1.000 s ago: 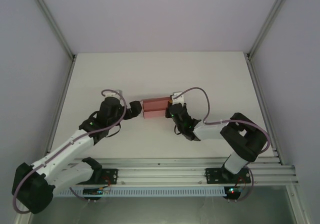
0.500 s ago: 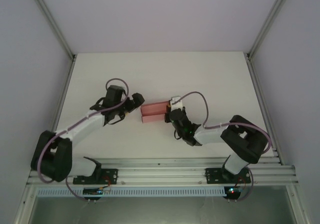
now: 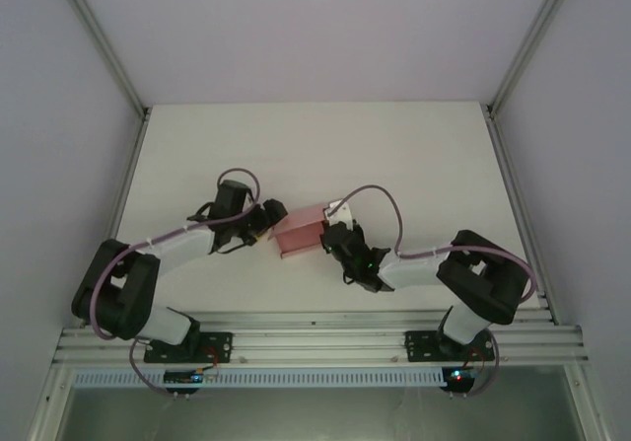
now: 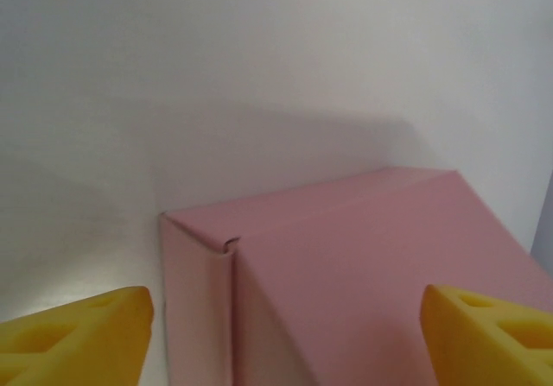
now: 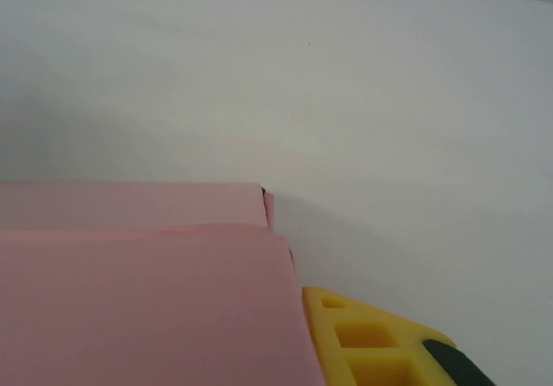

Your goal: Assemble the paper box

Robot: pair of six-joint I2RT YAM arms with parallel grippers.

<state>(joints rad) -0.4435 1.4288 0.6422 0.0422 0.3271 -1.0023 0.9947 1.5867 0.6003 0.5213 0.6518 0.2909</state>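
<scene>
At the middle of the worktop [image 3: 414, 155], well off every edge, the paper box [image 3: 299, 232] lies skewed, with open surface beyond it. At its left end the left gripper [image 3: 268, 216] straddles a corner, fingers [image 4: 78, 334] spread wide, one just clear of the card: released. At its right end is the right gripper [image 3: 328, 236]; one finger [image 5: 371, 343] lies beside the box edge, possibly touching. Grasp cannot be told.

Here's the pink paper box [image 3: 299, 232], small and shallow, of plain thin card, its lid not yet shut. It's lying skewed, near end swung leftward, wedged between the left gripper [image 3: 276, 216] and the right gripper [image 3: 325, 234]. A creased corner seam points straight back between the left fingers, and a long top edge runs just beside the right one.
</scene>
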